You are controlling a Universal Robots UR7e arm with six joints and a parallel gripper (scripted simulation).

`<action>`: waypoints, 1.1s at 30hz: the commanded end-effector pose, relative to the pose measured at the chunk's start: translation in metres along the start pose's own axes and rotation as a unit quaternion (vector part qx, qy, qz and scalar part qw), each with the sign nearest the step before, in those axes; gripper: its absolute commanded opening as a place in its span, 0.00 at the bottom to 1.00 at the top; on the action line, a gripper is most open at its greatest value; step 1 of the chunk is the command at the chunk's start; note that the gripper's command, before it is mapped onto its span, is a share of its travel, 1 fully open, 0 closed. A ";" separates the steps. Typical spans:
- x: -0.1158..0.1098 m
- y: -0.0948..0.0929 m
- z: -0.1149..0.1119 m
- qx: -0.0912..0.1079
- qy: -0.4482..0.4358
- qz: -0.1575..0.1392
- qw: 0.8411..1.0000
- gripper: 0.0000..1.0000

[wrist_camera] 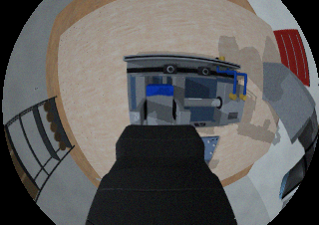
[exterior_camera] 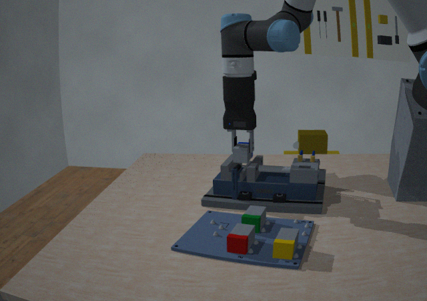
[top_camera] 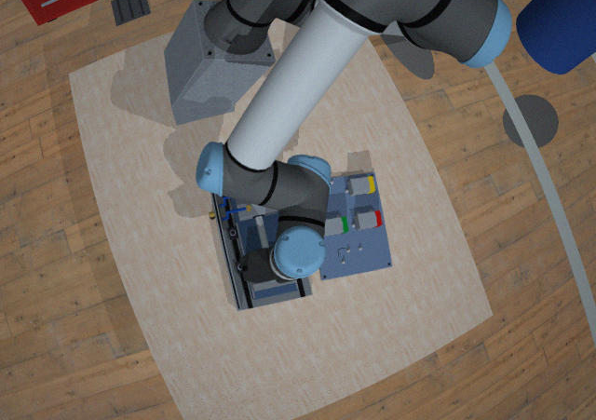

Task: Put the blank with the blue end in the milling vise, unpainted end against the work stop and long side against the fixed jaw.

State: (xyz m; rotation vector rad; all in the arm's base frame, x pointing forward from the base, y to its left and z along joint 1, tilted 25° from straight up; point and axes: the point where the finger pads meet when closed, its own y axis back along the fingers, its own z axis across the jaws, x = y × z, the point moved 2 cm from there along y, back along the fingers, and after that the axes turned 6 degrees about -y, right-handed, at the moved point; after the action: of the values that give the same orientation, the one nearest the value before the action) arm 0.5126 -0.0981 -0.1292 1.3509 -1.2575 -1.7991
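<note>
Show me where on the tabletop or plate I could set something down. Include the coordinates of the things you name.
Bare wood spreads left of the vise (top_camera: pixel 305 291) (exterior_camera: pixel 269 191) (wrist_camera: pixel 194 117) in the exterior view. On the plate (top_camera: pixel 356 262) (exterior_camera: pixel 196 239) (wrist_camera: pixel 211 145), there's a patch between the red-ended blank (top_camera: pixel 367 220) (exterior_camera: pixel 240 239) and its pin-free left corner. It's crowded at the jaws, where the tool (exterior_camera: pixel 242 146) holds the blue-ended blank (exterior_camera: pixel 241 153) (wrist_camera: pixel 159 103).

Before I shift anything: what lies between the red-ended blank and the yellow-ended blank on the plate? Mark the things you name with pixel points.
Small pale pegs stand on the plate (exterior_camera: pixel 196 237) between the red-ended blank (exterior_camera: pixel 237 243) and yellow-ended one (exterior_camera: pixel 283 248), as the exterior view shows.
</note>
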 end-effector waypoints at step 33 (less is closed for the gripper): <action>-0.001 0.004 0.001 0.000 0.000 0.000 1.000 0.00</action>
State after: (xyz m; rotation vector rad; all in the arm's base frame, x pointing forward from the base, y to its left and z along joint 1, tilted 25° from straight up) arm 0.5127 -0.0973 -0.1281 1.3513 -1.2556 -1.7991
